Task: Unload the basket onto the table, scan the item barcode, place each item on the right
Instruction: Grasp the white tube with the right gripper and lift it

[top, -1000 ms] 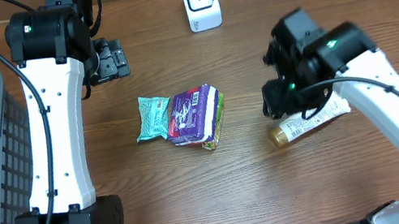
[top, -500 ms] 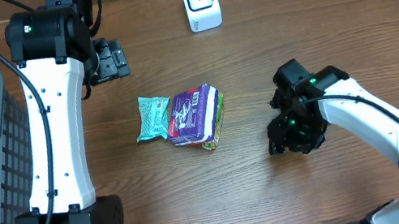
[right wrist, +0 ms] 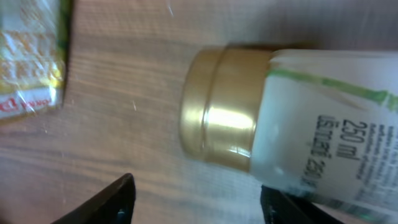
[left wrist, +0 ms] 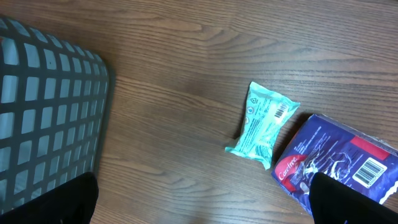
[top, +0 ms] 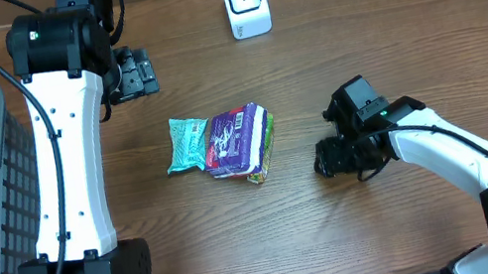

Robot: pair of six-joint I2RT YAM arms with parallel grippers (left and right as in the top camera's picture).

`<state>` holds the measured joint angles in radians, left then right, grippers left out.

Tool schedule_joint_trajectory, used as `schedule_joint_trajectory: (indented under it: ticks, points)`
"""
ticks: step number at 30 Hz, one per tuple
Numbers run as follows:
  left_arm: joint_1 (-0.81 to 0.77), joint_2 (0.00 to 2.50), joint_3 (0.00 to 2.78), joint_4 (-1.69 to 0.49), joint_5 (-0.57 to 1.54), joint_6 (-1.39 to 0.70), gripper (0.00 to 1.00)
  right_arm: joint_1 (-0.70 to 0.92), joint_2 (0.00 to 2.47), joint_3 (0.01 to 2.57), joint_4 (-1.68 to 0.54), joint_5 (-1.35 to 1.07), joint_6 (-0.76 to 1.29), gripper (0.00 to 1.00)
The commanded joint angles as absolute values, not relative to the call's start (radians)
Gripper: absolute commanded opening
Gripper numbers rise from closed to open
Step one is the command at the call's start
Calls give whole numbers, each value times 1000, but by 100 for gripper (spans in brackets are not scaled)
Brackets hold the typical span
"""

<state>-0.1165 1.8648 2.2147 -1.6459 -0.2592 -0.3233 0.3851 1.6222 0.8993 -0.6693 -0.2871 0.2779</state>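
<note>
Two jaws of the right gripper [top: 336, 157] stand apart at the near right, one on each side of the gold cap [right wrist: 221, 134] of a white tube [right wrist: 323, 124], which lies flat on the table [top: 388, 41]; they do not clench it. In the middle lie a teal packet [top: 187, 144] and a purple pack [top: 236, 138]. Farther left, the left gripper [top: 135, 76] is released, empty. A white scanner [top: 246, 3] stands at the far edge.

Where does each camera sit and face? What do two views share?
Overhead: above the table, facing down; left arm, right arm, scanner.
Left wrist: on left arm, facing down at teal packet, purple packet, basket; jaws in bottom corners.
Right wrist: on right arm, close above gold-capped bottle; jaws at bottom edge.
Shared: overhead also shows packets, basket.
</note>
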Motion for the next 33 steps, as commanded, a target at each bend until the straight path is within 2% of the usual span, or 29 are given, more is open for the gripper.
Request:
schedule_joint_trajectory:
  ticks: [1, 7, 13, 18, 21, 24, 29, 33]
  points:
    - [-117, 1874, 2209, -1645, -272, -340, 100, 342, 1617, 909, -620, -194, 323, 67]
    - [-117, 1874, 2209, -1645, -272, -340, 100, 220, 1628, 912, -430, -150, 323, 67]
    - [-117, 1874, 2209, -1645, -272, -340, 100, 173, 1633, 925, -373, -265, 321, 73]
    - [-117, 1874, 2209, -1645, -272, -340, 100, 166, 1610, 1031, -476, -384, 319, 74]
    - [-117, 1874, 2209, -1645, -272, -340, 100, 128, 1585, 1147, -645, -350, 354, 74]
    - [-117, 1874, 2209, -1645, -272, -340, 100, 76, 1585, 1187, -726, -313, 356, 77]
    - [-117, 1874, 2209, -1645, -272, -340, 100, -17, 1618, 1174, -821, -281, 179, 77]
    - [-117, 1874, 2209, -1645, -272, -340, 100, -64, 1678, 1147, -846, -307, 113, 77]
